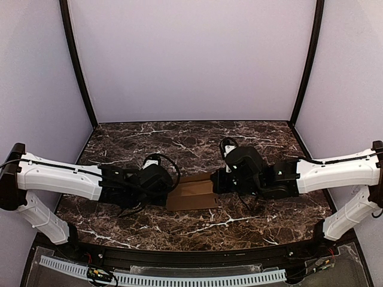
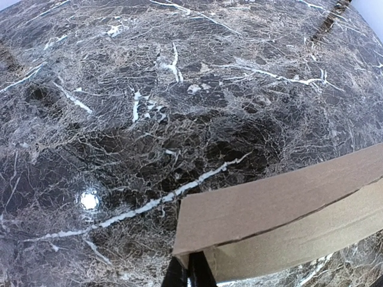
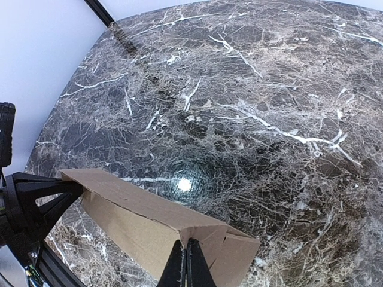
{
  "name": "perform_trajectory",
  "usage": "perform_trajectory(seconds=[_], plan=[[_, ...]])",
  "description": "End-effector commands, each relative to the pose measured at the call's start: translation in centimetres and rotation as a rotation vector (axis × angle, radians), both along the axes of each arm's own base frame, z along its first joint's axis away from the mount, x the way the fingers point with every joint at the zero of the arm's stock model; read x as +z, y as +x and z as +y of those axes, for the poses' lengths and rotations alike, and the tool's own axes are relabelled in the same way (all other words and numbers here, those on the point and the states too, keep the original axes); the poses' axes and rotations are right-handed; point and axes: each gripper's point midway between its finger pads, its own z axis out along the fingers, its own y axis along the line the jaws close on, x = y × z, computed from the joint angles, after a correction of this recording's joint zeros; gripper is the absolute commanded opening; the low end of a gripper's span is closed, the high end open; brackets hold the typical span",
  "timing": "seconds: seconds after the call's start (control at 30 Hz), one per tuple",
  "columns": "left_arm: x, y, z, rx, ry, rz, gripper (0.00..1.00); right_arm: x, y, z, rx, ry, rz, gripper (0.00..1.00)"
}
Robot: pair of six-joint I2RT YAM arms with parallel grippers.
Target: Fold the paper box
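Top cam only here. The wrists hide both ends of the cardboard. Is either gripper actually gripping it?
Observer: Yes. The right wrist view shows the right gripper shut on one end of the paper box, pinching the end edge.
Operator: And the left?
Observer: The left wrist view shows the left gripper shut on a corner at the other end, where the top panel meets the side panel.

Dark marble table (image 1: 179, 134) (white-veined) between plain lilac walls (image 1: 191, 60).
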Motion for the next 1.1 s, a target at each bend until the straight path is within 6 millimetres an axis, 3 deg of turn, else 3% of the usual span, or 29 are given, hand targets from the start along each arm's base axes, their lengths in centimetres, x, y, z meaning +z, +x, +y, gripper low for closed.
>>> perform_trajectory(seconds=[0.0, 0.87, 1.07], plan=[[0.6, -0.8, -2.4, -0.062, -0.053, 0.014, 0.01, 1.4, -0.8, 2.6, 0.043, 0.13, 0.009, 0.0], [0.8, -1.0, -2.6, -0.068, -0.054, 0.0, 0.01, 1.1, -1.5, 3.7, 0.065, 0.164, 0.034, 0.0], [1.0, -1.0, -2.4, -0.065, -0.054, -0.007, 0.01, 0.5, -1.7, 2.6, 0.063, 0.135, 0.022, 0.0]])
